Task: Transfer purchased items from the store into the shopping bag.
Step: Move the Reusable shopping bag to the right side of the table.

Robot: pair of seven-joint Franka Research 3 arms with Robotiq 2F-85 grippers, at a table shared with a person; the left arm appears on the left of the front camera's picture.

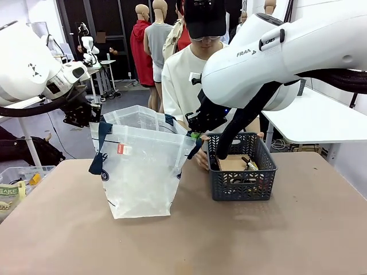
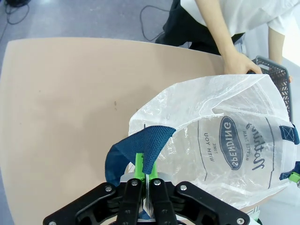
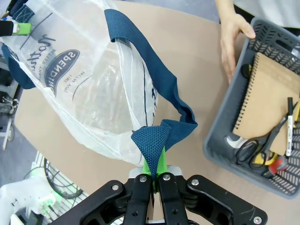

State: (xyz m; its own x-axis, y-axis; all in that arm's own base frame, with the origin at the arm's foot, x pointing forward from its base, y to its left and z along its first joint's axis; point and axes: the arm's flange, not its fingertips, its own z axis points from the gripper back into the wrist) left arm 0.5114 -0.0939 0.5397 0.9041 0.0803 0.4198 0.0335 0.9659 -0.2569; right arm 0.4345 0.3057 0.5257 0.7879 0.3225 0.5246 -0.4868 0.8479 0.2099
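- The left gripper [image 2: 143, 173], at the bottom of the left wrist view, is pinching a navy strap handle [image 2: 133, 150] of the translucent shopping bag [image 2: 220, 136], its jaws closed tight on the webbing. At the bottom of the right wrist view, the right gripper [image 3: 154, 169] is clamping the second strap handle [image 3: 157, 84] the same way.
- The bag is standing left of centre in the front view on the tan table [image 1: 275, 240], its mouth spread wide between the two arms. It is looking empty through its clear wall.
- Each hold is biting only a narrow fold of strap. A sideways tug could be enough to slip the webbing off the green pads, collapsing the mouth.
- The purchased items are lying in the grey basket [image 3: 220, 150] just right of the bag. A black-and-white pen [image 3: 289, 126] is resting beside a spiral notebook [image 3: 269, 89] and scissors [image 3: 255, 147], at the lower right of the right wrist view.
- The person's hand [image 3: 232, 40] is resting on the basket's rim, top right of that view. With both grippers occupied, loading is likely falling to the person, whose reach could be meeting the right arm [image 1: 298, 51] crossing above the basket.
- Slim pens could be missing the mouth if the arms drift together. Pulling apart risks straining the thin plastic at the strap seams.
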